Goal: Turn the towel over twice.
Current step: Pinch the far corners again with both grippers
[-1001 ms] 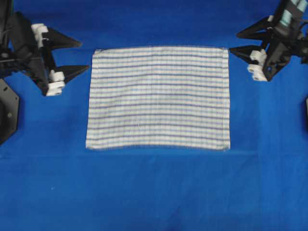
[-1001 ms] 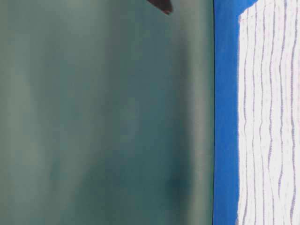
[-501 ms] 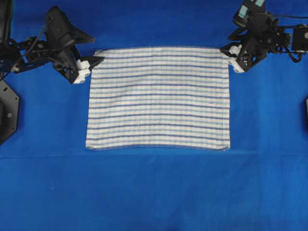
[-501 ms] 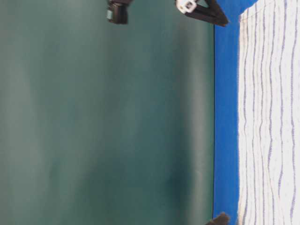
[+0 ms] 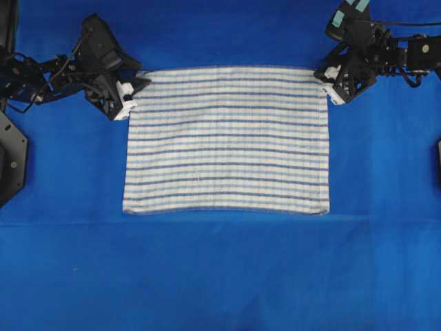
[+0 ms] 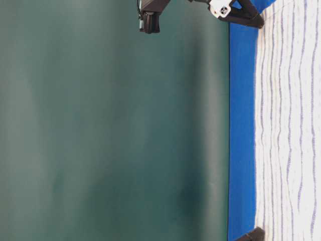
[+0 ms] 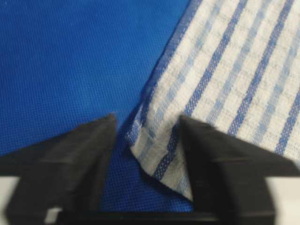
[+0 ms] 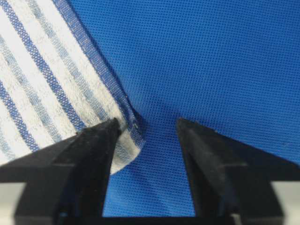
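Blue table cover (image 5: 220,276): left gripper (image 5: 135,92) and right gripper (image 5: 326,84), jaws apart, straddle the towel's (image 5: 227,141) far corners.

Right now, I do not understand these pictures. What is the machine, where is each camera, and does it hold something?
It is a robot with two arms, each ending in a claw. One camera looks down from above, one sits sideways at table height, and one rides on each wrist. On the blue table cover a striped towel lies flat. The left claw is at the towel's far left corner, the right claw at its far right corner. In the wrist views each corner sits between the fingers, with the jaws apart, so nothing is gripped yet.
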Tool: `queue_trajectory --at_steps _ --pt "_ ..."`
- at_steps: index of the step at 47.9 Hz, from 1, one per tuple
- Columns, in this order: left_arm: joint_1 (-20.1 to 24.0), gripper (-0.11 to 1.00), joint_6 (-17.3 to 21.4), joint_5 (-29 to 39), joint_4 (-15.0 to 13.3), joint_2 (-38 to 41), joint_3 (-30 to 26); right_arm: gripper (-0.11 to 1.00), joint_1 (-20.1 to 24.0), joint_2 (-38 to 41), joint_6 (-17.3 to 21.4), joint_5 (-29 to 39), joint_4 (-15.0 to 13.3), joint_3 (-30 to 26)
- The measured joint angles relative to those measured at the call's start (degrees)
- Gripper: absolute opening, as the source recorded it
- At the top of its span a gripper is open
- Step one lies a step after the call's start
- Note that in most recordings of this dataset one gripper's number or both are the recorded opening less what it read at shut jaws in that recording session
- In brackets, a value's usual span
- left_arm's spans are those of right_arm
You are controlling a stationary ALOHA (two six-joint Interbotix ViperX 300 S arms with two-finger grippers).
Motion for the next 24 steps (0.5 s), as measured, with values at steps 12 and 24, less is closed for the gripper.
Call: queue_trajectory --at_steps 12,24 --pt "0.00 0.05 0.00 2.81 0.00 0.00 -0.44 0.04 0.09 0.00 -0.26 -1.14 -0.18 0.00" --pt "0.00 0.05 0.00 3.16 0.00 -0.09 -0.53 0.04 0.09 0.00 -0.26 -2.46 -0.18 0.00"
